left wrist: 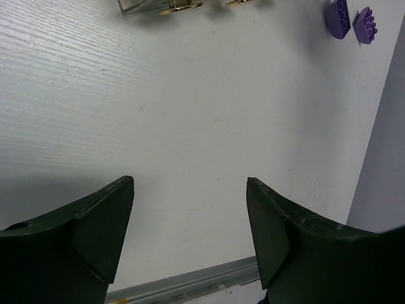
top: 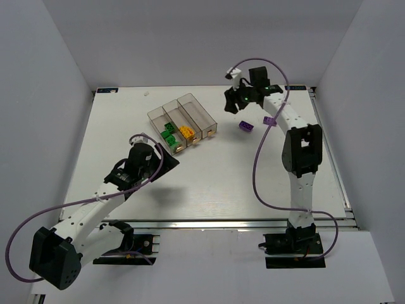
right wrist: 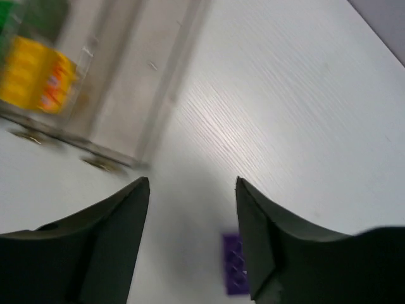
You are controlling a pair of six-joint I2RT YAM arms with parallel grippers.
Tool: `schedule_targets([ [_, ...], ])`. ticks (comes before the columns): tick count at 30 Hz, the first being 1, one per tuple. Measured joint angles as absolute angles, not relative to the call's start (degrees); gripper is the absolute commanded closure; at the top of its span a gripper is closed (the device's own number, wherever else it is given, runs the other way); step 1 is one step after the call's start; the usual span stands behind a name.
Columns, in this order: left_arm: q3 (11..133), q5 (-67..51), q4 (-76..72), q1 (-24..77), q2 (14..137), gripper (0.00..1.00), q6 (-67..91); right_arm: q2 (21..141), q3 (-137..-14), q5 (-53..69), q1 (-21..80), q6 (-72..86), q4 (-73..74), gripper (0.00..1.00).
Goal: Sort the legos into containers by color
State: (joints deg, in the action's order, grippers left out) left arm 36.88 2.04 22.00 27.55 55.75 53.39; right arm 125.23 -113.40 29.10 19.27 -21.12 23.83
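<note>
The three joined containers (top: pixel 204 114) stand at the table's middle back. Green legos (top: pixel 169 136) lie in the left bin and yellow-orange ones (top: pixel 186 132) in the middle bin. Two purple legos (top: pixel 245 126) (top: pixel 269 120) lie on the table to the right of the bins. My right gripper (top: pixel 233 102) hangs open and empty above the nearer purple one. In the right wrist view that purple lego (right wrist: pixel 233 273) shows below the open right gripper (right wrist: pixel 193 183), beside its right finger. My left gripper (top: pixel 163 159) is open and empty in front of the bins. The left gripper (left wrist: pixel 190 180) looks over bare table.
The left wrist view shows both purple bricks (left wrist: pixel 340 18) (left wrist: pixel 365 25) far off at the top right and the bins' label ends (left wrist: pixel 180 7) at the top. The table's metal edge rail (left wrist: pixel 190 285) runs close beneath the left fingers. White walls enclose the table.
</note>
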Motion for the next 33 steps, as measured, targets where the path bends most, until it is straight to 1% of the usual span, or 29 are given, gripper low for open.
schedule_targets([
  [2, 36.73, 1.61, 21.23, 27.55, 56.03, 0.19, 53.36, 125.54, -113.40, 26.24, 16.29, -25.04, 27.20, 0.23],
  [5, 36.69, 1.02, 20.25, 27.55, 57.12, 0.19, 52.99, 126.93, -113.40, 21.54, 14.41, -30.17, 31.53, 0.19],
  [13, 36.69, 0.78, 19.18, 27.55, 59.31, 0.18, 52.36, 133.25, -113.40, 14.98, 15.29, -38.04, 38.98, 0.19],
  [19, 36.45, 0.78, 18.85, 27.55, 59.00, 0.18, 52.36, 134.65, -113.38, 11.81, 15.38, -40.71, 40.14, 0.24],
  [22, 36.14, 0.75, 18.83, 27.55, 58.78, 0.18, 52.36, 134.65, -113.34, 11.09, 15.20, -41.47, 40.10, 0.35],
  [23, 36.07, 0.73, 18.81, 27.55, 58.76, 0.18, 52.36, 134.65, -113.34, 11.03, 15.11, -41.85, 40.14, 0.48],
  [25, 36.03, 0.73, 18.81, 27.55, 58.76, 0.18, 52.38, 134.65, -113.32, 11.22, 15.00, -42.65, 40.23, 0.63],
  [26, 36.03, 0.73, 18.79, 27.55, 58.76, 0.18, 52.36, 134.65, -113.32, 11.44, 15.00, -42.94, 40.34, 0.74],
  [29, 36.03, 0.71, 18.72, 27.55, 58.78, 0.18, 52.36, 134.63, -113.21, 13.08, 14.98, -43.09, 40.58, 0.83],
  [33, 36.03, 0.58, 18.15, 27.55, 58.78, 0.18, 52.36, 134.37, -113.38, 16.45, 15.18, -42.44, 40.75, 0.87],
])
